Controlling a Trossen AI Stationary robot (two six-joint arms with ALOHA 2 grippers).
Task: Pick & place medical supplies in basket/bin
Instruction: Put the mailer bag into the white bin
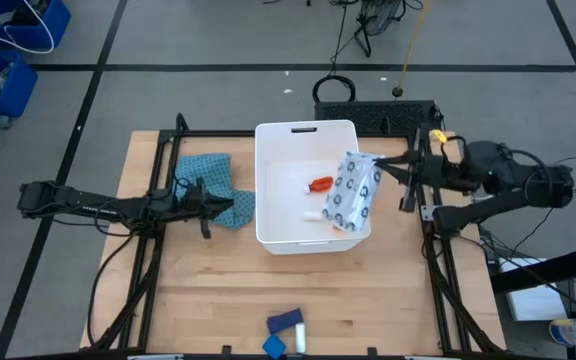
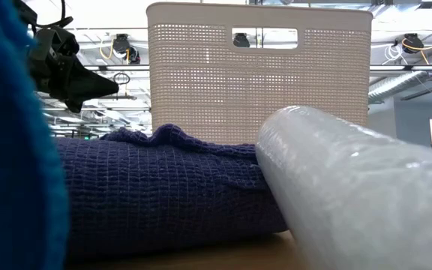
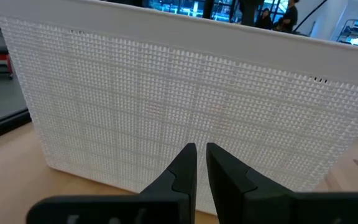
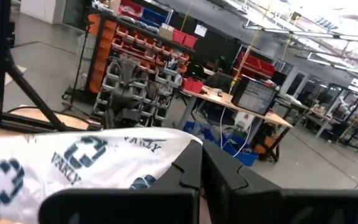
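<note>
The white bin (image 1: 268, 200) stands in the middle of the table, with a red bottle (image 1: 320, 184) and a white tube (image 1: 313, 213) on its floor. A white pouch with a dark pattern (image 1: 353, 190) hangs over the bin's right side from my right gripper (image 1: 386, 166), which is shut on it. My left gripper (image 1: 230, 207) is level at the bin's left wall (image 3: 166, 106), above a teal cloth (image 1: 208, 175). Its fingers are nearly together with nothing between them. Blue pieces (image 1: 286, 330) lie at the near edge. My right gripper pinches the pouch's upper corner (image 4: 178, 144) between its two fingers, coming level from the table's right side. The pouch is lifted clear and hangs slanting down from the fingers over the bin's right rim (image 1: 368, 228).
A dark blue knitted cloth (image 2: 163, 187) and a clear wrapped roll (image 2: 351, 187) fill the front of the low view, where my left gripper (image 2: 100, 86) shows beside the bin (image 2: 261, 75). Black frame rails (image 1: 153, 230) run along both table sides. Bare wood lies in front of the bin.
</note>
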